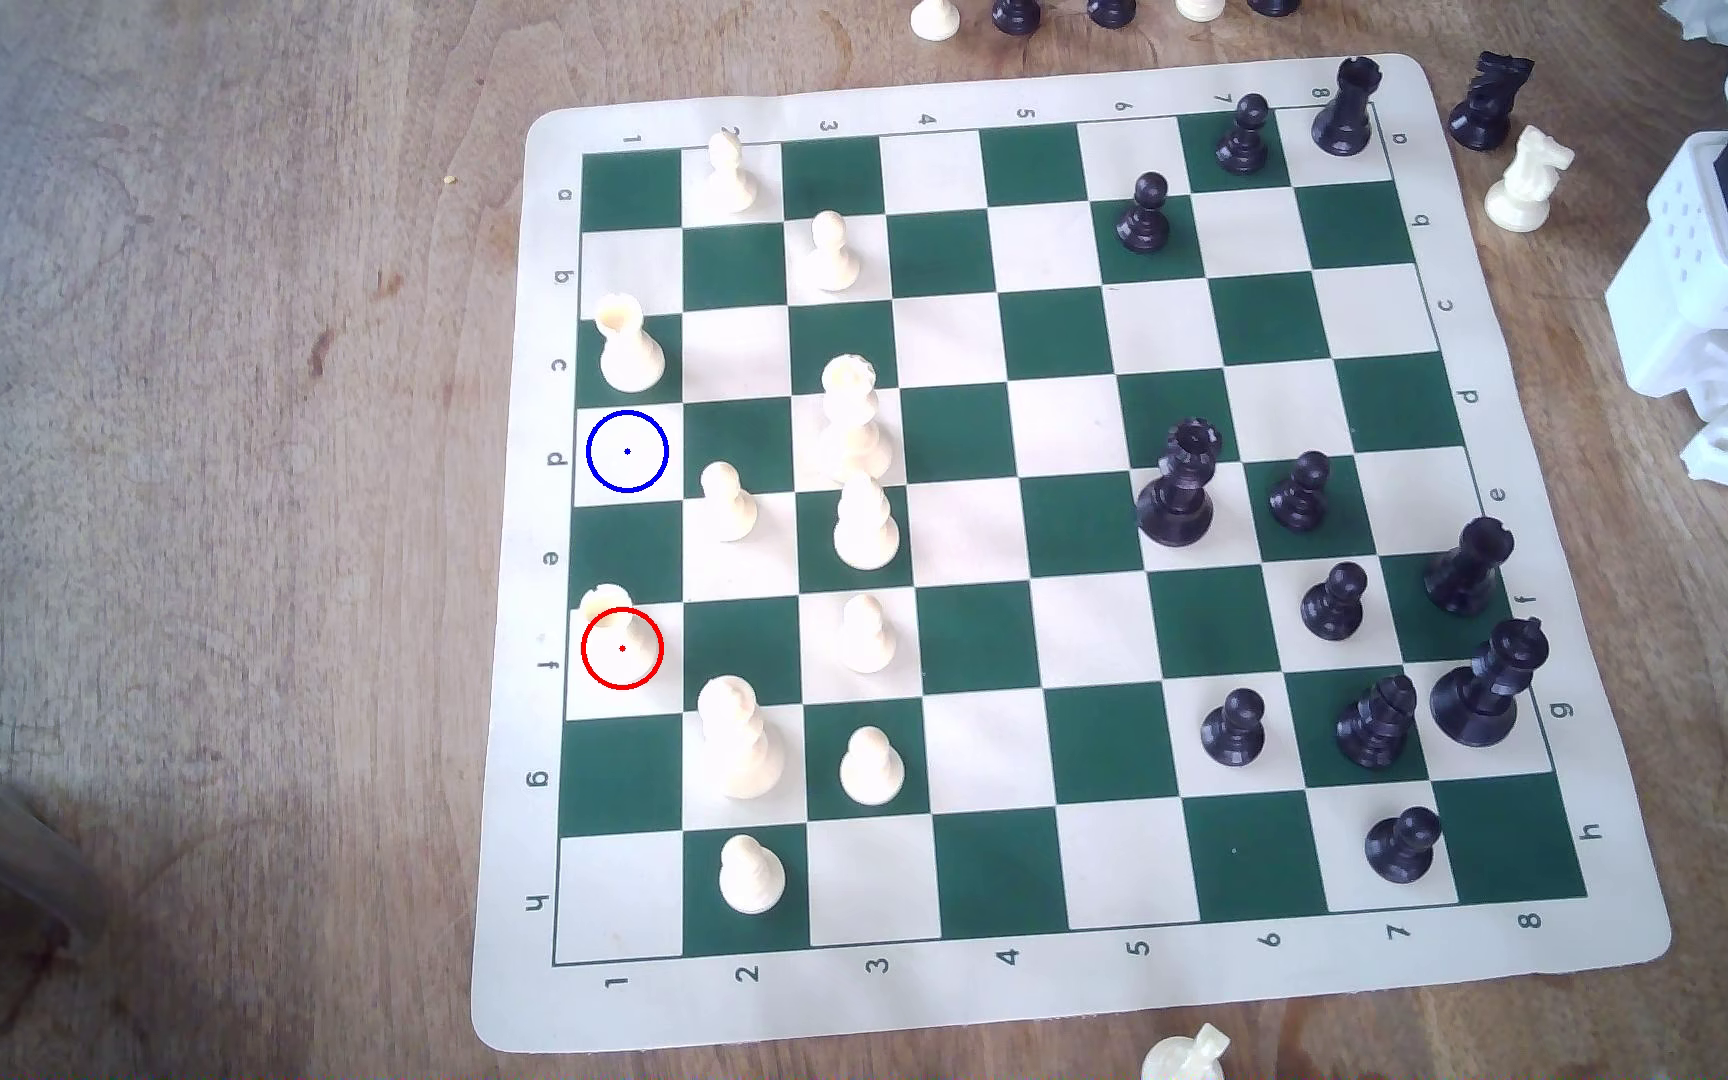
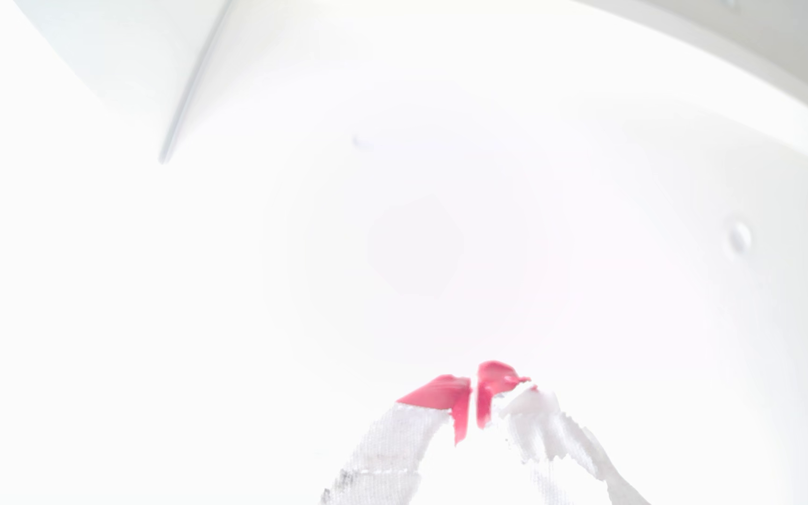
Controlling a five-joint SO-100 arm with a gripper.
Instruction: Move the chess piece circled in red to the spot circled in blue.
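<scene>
Non-task items, exterior view
Green-and-cream chessboard (image 1: 974,540) on wooden desk (image 1: 216,415); black pieces, including a pawn (image 1: 1147,213), toward its right; off-board cream piece (image 1: 1525,177), apparently a knight.

A chessboard (image 1: 1047,540) is laid flat on a table (image 1: 216,415). The rook (image 1: 614,633) is stood on a square at the exterior view's left edge. The ringed spot (image 1: 627,451) is found two squares behind it, with another rook (image 1: 628,348) placed just beyond.

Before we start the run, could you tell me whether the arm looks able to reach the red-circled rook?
Probably yes: the rook stands on the board's edge file, with no piece crowding it.
</scene>
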